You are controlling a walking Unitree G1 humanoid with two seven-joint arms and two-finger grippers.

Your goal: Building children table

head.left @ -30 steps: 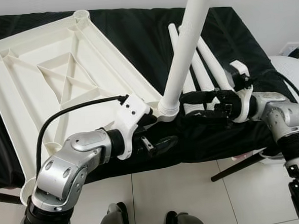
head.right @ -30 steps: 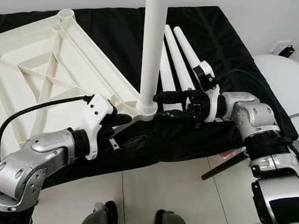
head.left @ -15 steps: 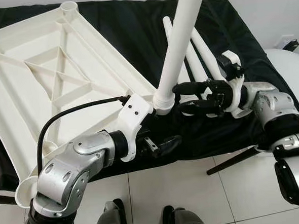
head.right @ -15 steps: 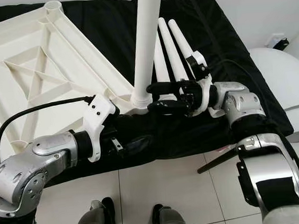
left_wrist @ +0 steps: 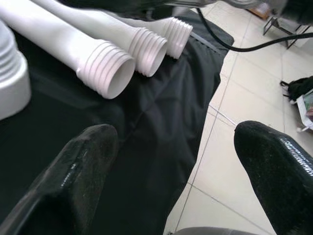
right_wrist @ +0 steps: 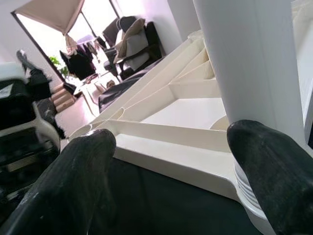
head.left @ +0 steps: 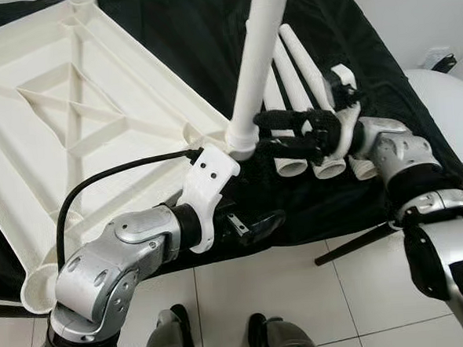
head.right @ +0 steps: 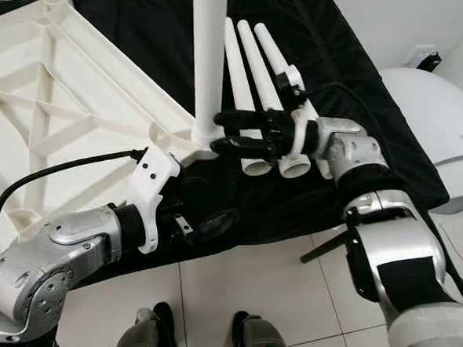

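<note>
Tabletop: the white ribbed plastic tabletop [head.left: 79, 128] lay upside down on a black cloth [head.left: 207, 33] spread over a low surface, its underside ribs facing up.
Standing leg: a long white plastic tube leg [head.left: 253, 70] stood upright in the tabletop's near corner socket, its collar seated there.
Spare legs: three more white threaded tube legs [head.left: 298, 99] lay side by side on the cloth just beside the standing one, threaded ends towards the robot.
Right gripper: the right gripper [head.left: 280, 133] reached across to the foot of the standing leg, its black fingers [right_wrist: 266, 161] spread apart, one of them against the tube's base; it did not look clamped on.
Left gripper: the left gripper [head.left: 254, 223] hung at the cloth's near edge, below the corner socket, fingers [left_wrist: 83, 166] wide apart and holding nothing.
Floor: pale tiles [head.left: 342, 308] lay underneath.
</note>
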